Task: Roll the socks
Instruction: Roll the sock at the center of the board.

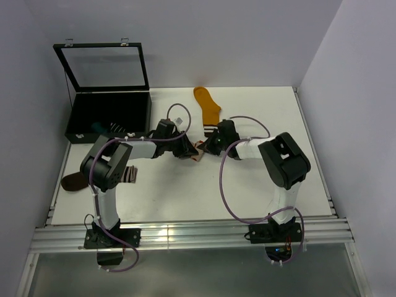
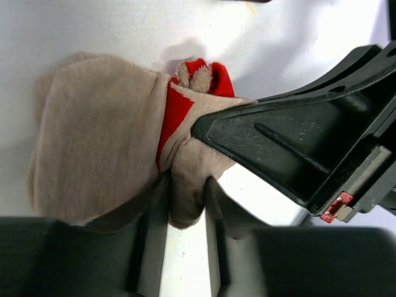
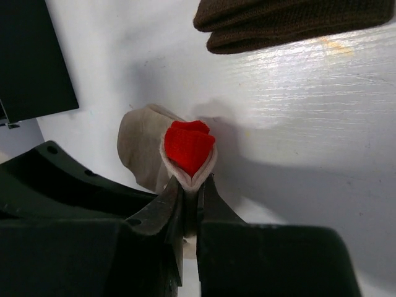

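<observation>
A beige sock with a red-white end lies bunched on the white table between my two grippers. My right gripper is shut on the pale edge just under the red end. My left gripper has a beige fold filling the narrow gap between its fingers, touching both. In the top view the left gripper and right gripper meet over the sock. A mustard sock lies behind them. A brown sock with a striped cuff lies front left.
A black case with its lid up stands at the back left, dark and striped socks inside it. White walls close in the table on the left, back and right. The mustard sock's dark cuff shows beyond the right gripper.
</observation>
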### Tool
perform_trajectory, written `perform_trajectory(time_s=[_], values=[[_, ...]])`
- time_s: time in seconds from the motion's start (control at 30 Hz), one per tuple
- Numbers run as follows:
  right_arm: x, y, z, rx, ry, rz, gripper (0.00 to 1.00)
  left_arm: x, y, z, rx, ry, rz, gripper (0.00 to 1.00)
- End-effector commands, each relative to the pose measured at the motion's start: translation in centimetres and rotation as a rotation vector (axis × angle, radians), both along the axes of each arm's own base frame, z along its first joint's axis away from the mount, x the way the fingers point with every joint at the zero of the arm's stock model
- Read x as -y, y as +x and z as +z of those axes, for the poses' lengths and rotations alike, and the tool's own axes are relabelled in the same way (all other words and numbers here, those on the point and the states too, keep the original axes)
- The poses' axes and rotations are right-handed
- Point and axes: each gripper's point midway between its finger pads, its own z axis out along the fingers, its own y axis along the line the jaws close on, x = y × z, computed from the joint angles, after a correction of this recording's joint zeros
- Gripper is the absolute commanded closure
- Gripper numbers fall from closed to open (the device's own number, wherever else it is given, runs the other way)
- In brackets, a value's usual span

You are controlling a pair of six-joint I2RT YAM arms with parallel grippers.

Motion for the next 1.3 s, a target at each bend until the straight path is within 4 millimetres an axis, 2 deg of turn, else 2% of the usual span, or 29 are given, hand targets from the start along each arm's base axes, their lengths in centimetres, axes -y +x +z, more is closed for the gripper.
perform_trajectory(time_s=[0.0,0.13,0.17,0.23,0.27,0.33,0.37,0.4,0.47,0.6,0.73,1.0,1.27], values=[[1.1,-0.5,-0.3,-0.025,-0.107,-0.008,1.00,-2.1,-1.3,-2.3,0.042,0.226,-0.002,0.66],[1.5,-0.4,0.5,-0.032,-0.134,-0.013,1.00,-2.2,-0.6,0.2,0.199,0.307,0.015,0.42],[1.5,-0.5,0.5,-0.036,-0.138,-0.013,1.00,-2.2,-0.2,1.4,0.261,0.340,0.042,0.40],[1.7,-0.6,0.7,-0.047,-0.148,-0.012,1.00,-2.2,-0.1,2.5,0.338,0.374,0.038,0.38],[1.6,-0.7,0.8,-0.053,-0.149,-0.012,1.00,-1.9,0.1,3.9,0.405,0.391,0.058,0.37],[1.7,-1.0,0.7,-0.078,-0.153,-0.010,1.00,-2.0,0.2,4.7,0.496,0.448,0.057,0.33],[1.6,-1.1,0.7,-0.082,-0.153,-0.009,1.00,-0.9,-0.4,6.1,0.560,0.443,0.045,0.32],[1.7,-1.2,0.6,-0.093,-0.157,-0.007,1.00,-1.3,0.0,6.7,0.621,0.499,0.066,0.31],[1.8,-1.6,0.4,-0.117,-0.164,-0.003,1.00,0.1,-0.9,7.7,0.701,0.499,0.036,0.31],[1.8,-1.9,0.5,-0.138,-0.164,0.006,1.00,1.6,-1.8,8.0,0.805,0.545,-0.023,0.31],[1.6,-2.1,0.9,-0.139,-0.158,0.014,1.00,2.8,-2.8,6.3,0.833,0.602,-0.076,0.35],[1.3,-2.2,1.0,-0.140,-0.144,0.027,1.00,2.7,-2.7,4.7,0.866,0.660,-0.099,0.39],[1.2,-2.3,1.2,-0.143,-0.139,0.032,1.00,3.3,-2.8,1.6,0.824,0.697,-0.159,0.45]])
